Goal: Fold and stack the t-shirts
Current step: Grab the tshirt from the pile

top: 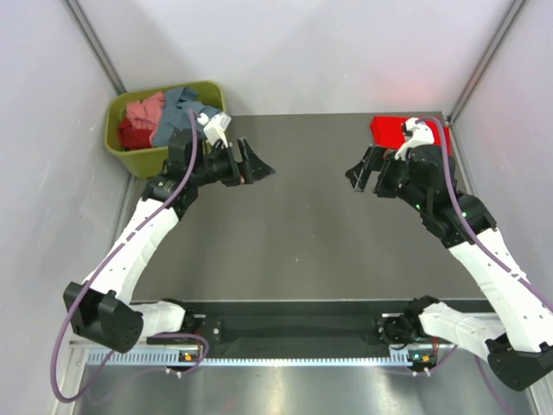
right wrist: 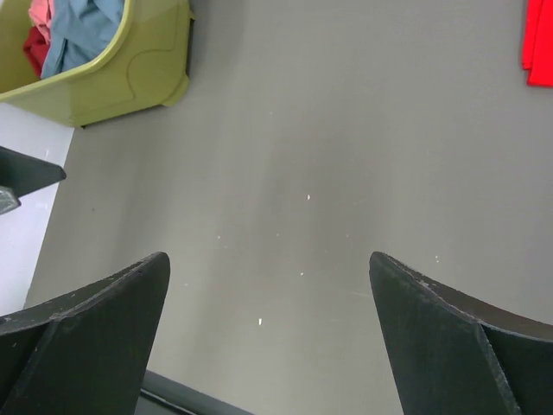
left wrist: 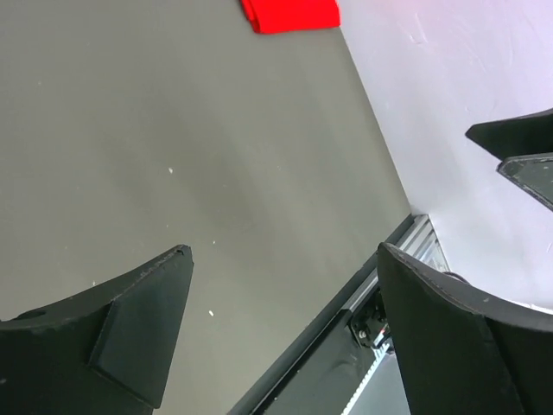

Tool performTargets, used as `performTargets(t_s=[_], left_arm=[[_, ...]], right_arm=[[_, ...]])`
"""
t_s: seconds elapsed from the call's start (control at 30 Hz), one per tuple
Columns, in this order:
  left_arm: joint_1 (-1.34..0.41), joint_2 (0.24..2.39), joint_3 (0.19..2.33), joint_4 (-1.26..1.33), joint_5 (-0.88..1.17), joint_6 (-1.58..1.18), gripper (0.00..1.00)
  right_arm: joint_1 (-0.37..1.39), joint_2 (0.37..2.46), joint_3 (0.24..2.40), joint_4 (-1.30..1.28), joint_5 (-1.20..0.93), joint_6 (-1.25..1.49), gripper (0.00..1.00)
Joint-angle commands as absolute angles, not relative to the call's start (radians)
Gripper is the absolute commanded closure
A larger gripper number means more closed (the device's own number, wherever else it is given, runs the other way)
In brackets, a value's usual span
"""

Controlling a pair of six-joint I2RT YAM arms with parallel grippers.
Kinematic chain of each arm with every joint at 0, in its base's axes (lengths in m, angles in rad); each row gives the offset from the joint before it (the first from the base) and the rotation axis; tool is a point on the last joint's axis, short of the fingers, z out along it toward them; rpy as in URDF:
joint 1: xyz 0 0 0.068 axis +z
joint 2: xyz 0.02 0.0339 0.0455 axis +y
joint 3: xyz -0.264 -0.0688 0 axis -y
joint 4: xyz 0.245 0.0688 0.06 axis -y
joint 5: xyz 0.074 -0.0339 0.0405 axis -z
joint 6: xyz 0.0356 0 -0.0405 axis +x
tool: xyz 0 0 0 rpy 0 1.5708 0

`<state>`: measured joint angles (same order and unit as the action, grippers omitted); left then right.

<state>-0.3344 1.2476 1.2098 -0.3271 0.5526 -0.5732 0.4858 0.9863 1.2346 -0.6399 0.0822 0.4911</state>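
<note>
A folded bright red t-shirt [top: 390, 131] lies at the table's far right corner; it also shows in the left wrist view [left wrist: 289, 13] and at the right wrist view's edge [right wrist: 539, 41]. A slate blue-grey t-shirt [top: 179, 108], a salmon pink one [top: 147, 109] and a dark red one [top: 131, 134] lie crumpled in the olive-green bin [top: 147, 160]. My left gripper [top: 259, 167] is open and empty above the table, right of the bin. My right gripper [top: 360, 173] is open and empty, left of the red t-shirt.
The bin stands at the table's far left corner and shows in the right wrist view [right wrist: 121, 73]. White walls enclose the dark grey table [top: 302, 233] on three sides. An aluminium rail [top: 285, 359] with the arm bases runs along the near edge.
</note>
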Motion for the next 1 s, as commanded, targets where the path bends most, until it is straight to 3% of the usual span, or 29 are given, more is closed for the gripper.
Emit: performTargets(t_s=[0.0, 0.27, 0.4, 0.67, 0.97], left_arm=[[-0.333, 1.216, 1.252, -0.366, 0.536, -0.549, 0.09], [-0.330, 1.281, 1.385, -0.492, 0.229, -0.485, 0.15], [-0.266, 1.440, 1.669, -0.662, -0.048, -0.414, 0.18], [-0.008, 1.806, 1.981, -0.638, -0.150, -0.400, 0.30], [0.040, 2.084, 2.079, -0.522, -0.046, -0.376, 0.33]], right_arm=[[0.480, 0.986, 1.269, -0.607, 0.075, 0.488, 0.00], [0.482, 0.985, 1.204, -0.528, 0.069, 0.479, 0.00], [0.480, 0.994, 1.160, -0.467, 0.055, 0.473, 0.00], [0.482, 1.037, 1.115, -0.390, 0.034, 0.494, 0.00], [0.482, 1.115, 1.129, -0.367, -0.057, 0.500, 0.00]])
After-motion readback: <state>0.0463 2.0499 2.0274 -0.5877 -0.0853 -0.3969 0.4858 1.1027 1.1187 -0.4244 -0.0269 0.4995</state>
